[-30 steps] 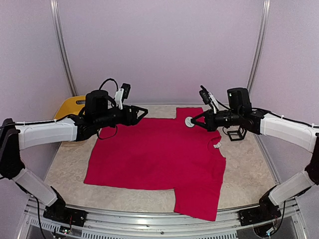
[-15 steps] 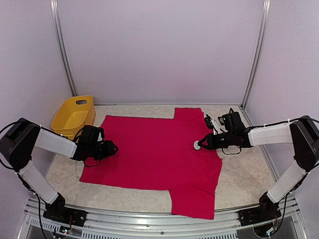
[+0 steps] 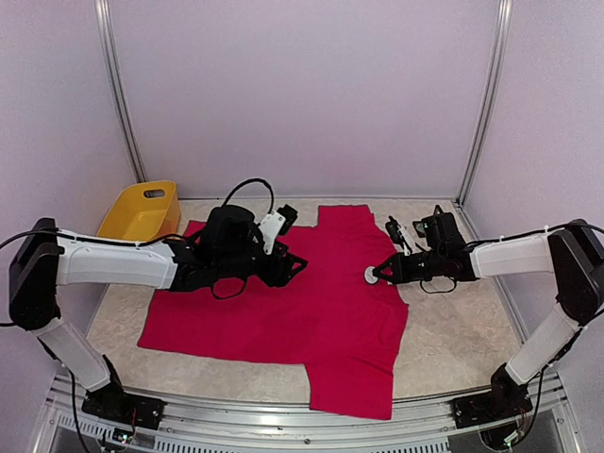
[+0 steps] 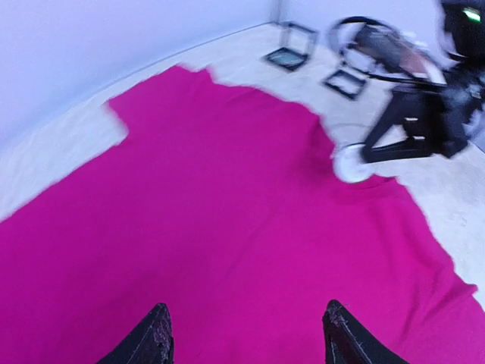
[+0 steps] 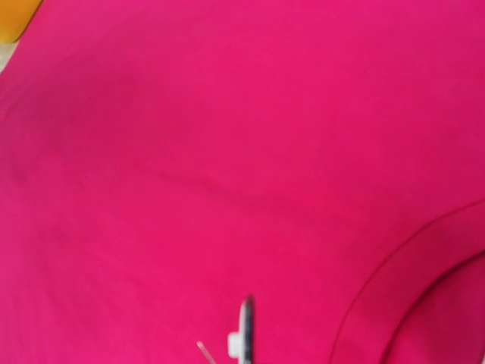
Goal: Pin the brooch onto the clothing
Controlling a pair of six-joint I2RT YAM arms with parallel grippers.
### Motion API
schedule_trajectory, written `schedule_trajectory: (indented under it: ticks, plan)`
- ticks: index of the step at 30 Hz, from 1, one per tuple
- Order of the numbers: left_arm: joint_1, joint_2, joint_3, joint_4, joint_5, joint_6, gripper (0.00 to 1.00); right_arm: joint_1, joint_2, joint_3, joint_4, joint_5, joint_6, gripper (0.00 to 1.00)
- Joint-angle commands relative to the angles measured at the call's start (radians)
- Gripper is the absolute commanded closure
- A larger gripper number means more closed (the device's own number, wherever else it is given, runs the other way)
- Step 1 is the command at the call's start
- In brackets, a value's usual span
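Half done, I judge: right gripper [image 3: 377, 274] clamps the brooch [image 3: 371, 275] at the collar of the clothing [image 3: 311, 316], unpinned; left gripper [image 3: 301, 266] gapes.

The large crimson-pink fabric T-shirt [image 3: 283, 311] is lying flat on the pale speckled table [image 3: 453, 330], beneath the left gripper [image 3: 300, 267]. The small round white brooch [image 3: 372, 275] is sitting between the tips of the right gripper [image 3: 379, 273], over the shirt's edge. The yellow plastic tub [image 3: 142, 209] is standing far left of the left gripper.
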Motion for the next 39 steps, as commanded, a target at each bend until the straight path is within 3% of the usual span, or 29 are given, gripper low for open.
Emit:
schedule_trajectory:
  ticks: [1, 4, 8, 19, 22, 30, 34, 39]
  plan:
    - [-0.075, 0.210, 0.166, -0.131, 0.285, 0.386, 0.37, -0.008, 0.006, 0.004, 0.021, -0.023, -0.019, 1.00]
    - [-0.127, 0.334, 0.292, -0.226, 0.218, 0.474, 0.37, -0.007, -0.003, 0.005, 0.017, -0.021, -0.017, 1.00]
    - [-0.152, 0.467, 0.405, -0.319, 0.235, 0.541, 0.32, -0.008, -0.011, 0.002, 0.003, -0.028, -0.026, 1.00]
    - [-0.169, 0.568, 0.426, -0.295, 0.215, 0.518, 0.33, -0.008, -0.023, -0.027, 0.010, -0.037, -0.028, 1.00]
    - [-0.174, 0.582, 0.419, -0.293, 0.220, 0.525, 0.44, -0.007, -0.020, -0.015, -0.003, -0.036, -0.037, 1.00]
    - [-0.172, 0.585, 0.413, -0.291, 0.277, 0.535, 1.00, 0.014, -0.009, -0.019, -0.008, -0.065, -0.062, 1.00]
    - [-0.160, 0.548, 0.392, -0.243, 0.301, 0.485, 1.00, 0.047, -0.008, -0.039, 0.027, -0.072, -0.089, 1.00]
    - [-0.126, 0.405, 0.285, -0.040, 0.447, 0.378, 1.00, 0.120, -0.039, -0.117, 0.214, -0.055, -0.173, 1.00]
